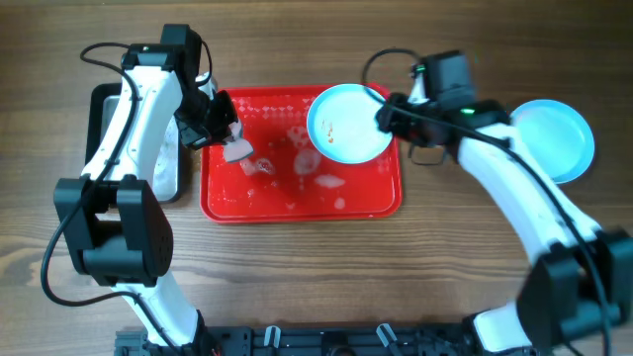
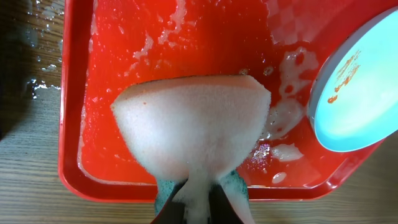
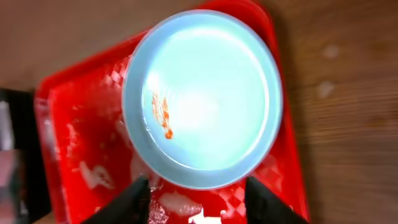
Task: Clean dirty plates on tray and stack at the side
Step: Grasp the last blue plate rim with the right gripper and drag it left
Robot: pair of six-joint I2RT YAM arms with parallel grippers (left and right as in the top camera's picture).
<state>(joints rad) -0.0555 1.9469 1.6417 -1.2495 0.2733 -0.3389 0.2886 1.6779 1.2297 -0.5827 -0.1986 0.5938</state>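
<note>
Above red tray, left tool clamps sponge; right tool gapes.

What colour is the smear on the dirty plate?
Orange-red; the right wrist view shows the plate best.

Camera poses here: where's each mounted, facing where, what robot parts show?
Overhead: above table, facing down; left arm, right arm, tray, dirty plate.
Left wrist: on left arm, facing down past left tool clamping sponge, onto tray.
Right wrist: on right arm, facing down onto dirty plate; open right tool, fingertips showing.
Shared: all see tray and dirty plate.
</note>
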